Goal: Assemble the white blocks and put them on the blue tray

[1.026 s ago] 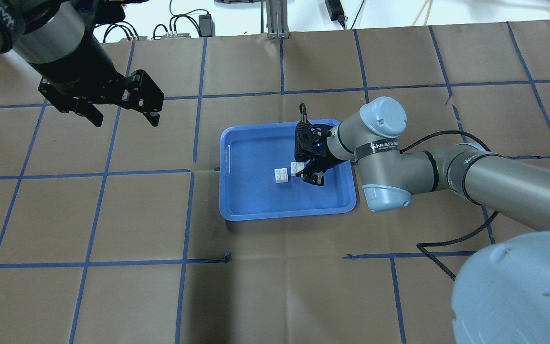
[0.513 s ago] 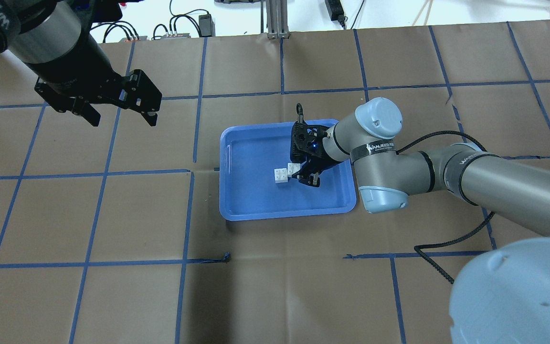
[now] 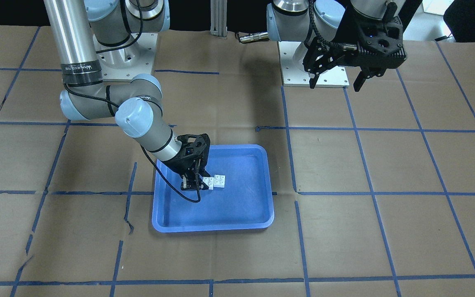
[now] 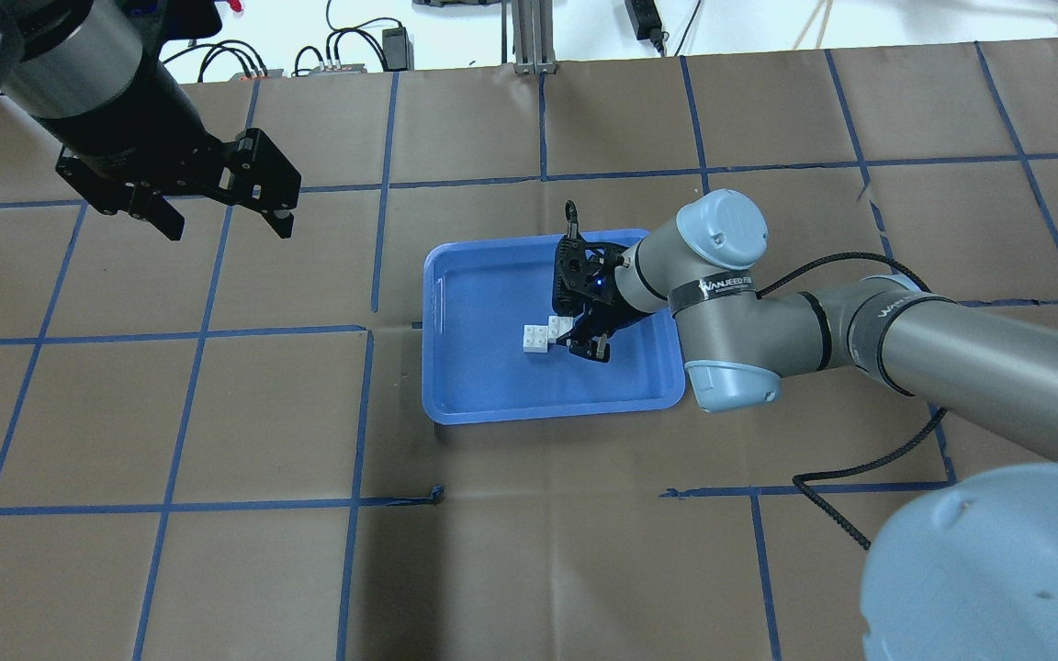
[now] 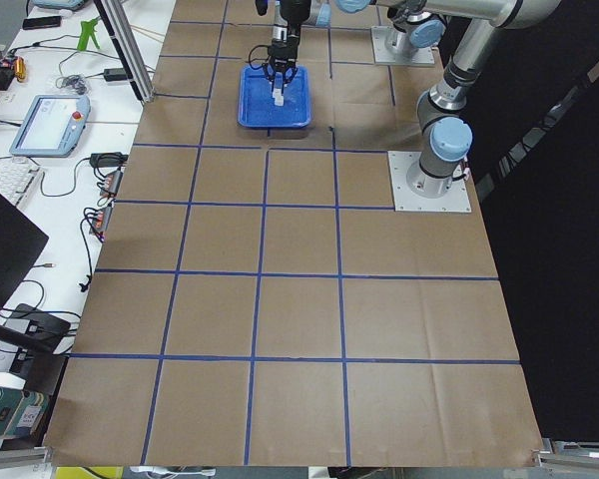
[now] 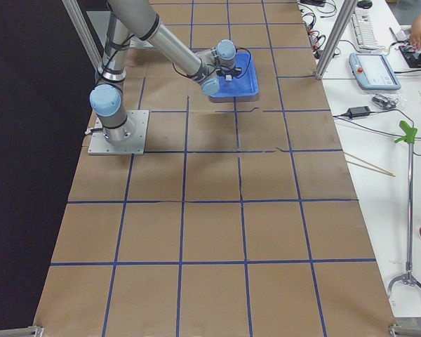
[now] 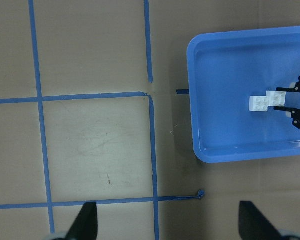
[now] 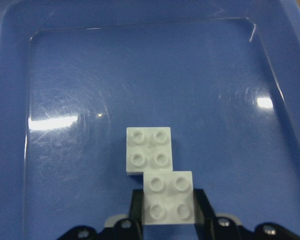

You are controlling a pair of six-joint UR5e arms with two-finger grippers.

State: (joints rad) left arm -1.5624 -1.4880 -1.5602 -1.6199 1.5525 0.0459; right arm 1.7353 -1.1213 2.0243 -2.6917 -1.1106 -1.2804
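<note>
The blue tray point(image 4: 492, 386) lies mid-table; it also shows in the front view point(image 3: 245, 210). My right gripper point(image 4: 577, 336) reaches low into it and is shut on one white block point(image 4: 558, 324). In the right wrist view that held block point(image 8: 168, 197) sits between the fingers point(image 8: 203, 205). Its corner overlaps the corner of the second white block point(image 8: 149, 149), which lies studs up on the tray floor point(image 8: 90, 75). I cannot tell if they touch. My left gripper point(image 4: 227, 228) hangs open and empty high over the table, well left of the tray.
Brown paper with a blue tape grid point(image 4: 364, 340) covers the table. Cables and power bricks point(image 4: 345, 55) lie beyond the far edge. The right arm's black cable point(image 4: 860, 468) loops over the table right of the tray. Both arm bases point(image 3: 316, 62) stand at the robot's side.
My right gripper has carried its white block to the left, up against the second block, which has shifted slightly left. The left arm has drifted a little further left.
</note>
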